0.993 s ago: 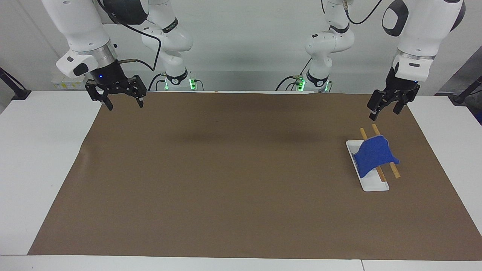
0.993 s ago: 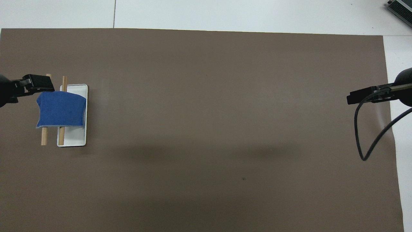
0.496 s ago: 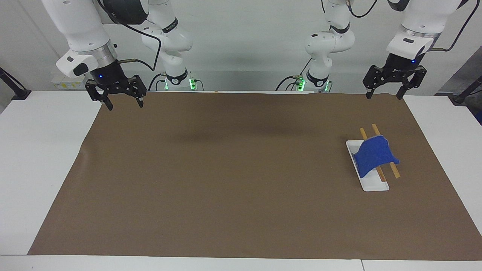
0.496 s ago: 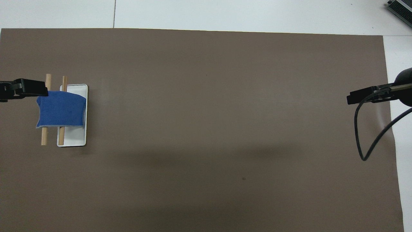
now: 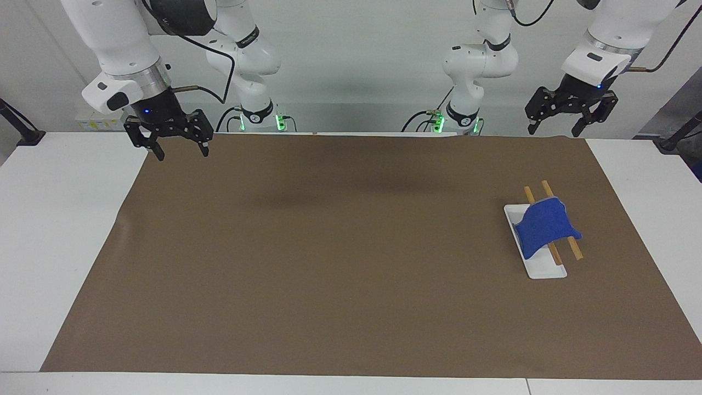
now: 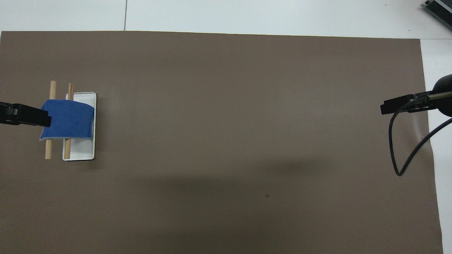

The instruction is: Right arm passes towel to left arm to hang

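The royal-blue towel (image 5: 544, 227) hangs draped over two wooden rods (image 5: 575, 249) of a small rack with a white tray base (image 5: 545, 270), near the left arm's end of the table. It also shows in the overhead view (image 6: 67, 119). My left gripper (image 5: 554, 129) is open and empty, raised high over the towel and rack. Its tip (image 6: 35, 118) overlaps the towel's edge in the overhead view. My right gripper (image 5: 182, 151) is open and empty, and waits raised over the mat's side edge at the right arm's end (image 6: 392, 106).
A big brown mat (image 5: 329, 247) covers most of the white table (image 5: 60, 219). A black cable (image 6: 397, 155) loops down from the right arm's wrist. Both arm bases stand at the table's robot edge.
My left gripper has risen and drawn back high above the rack toward the robots' edge, turning as it went. The towel stays on the rods. The right arm has not moved.
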Controlling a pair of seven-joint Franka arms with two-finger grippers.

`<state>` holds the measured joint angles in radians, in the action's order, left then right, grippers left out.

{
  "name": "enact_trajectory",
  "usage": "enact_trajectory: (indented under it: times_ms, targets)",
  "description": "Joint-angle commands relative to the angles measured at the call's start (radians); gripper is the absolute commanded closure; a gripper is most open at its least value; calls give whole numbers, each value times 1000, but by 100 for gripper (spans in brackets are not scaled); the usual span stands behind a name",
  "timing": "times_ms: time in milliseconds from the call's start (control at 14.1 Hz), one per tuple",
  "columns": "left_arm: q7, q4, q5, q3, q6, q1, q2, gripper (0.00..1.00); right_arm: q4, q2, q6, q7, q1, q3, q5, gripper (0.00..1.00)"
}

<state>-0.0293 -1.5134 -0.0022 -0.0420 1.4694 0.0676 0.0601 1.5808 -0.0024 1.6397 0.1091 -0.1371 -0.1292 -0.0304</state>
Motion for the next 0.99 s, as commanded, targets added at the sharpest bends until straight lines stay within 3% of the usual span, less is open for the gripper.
enact_trajectory:
  times_ms: [0,922]
  targets:
    - [-14,64,-12,16,-50,8,-37,0,31,-27,6,1,-7,2,-26,0]
    - [-58,32,-18,16,-75,1,-17,0,31,-27,6,1,-7,2,-25,0]
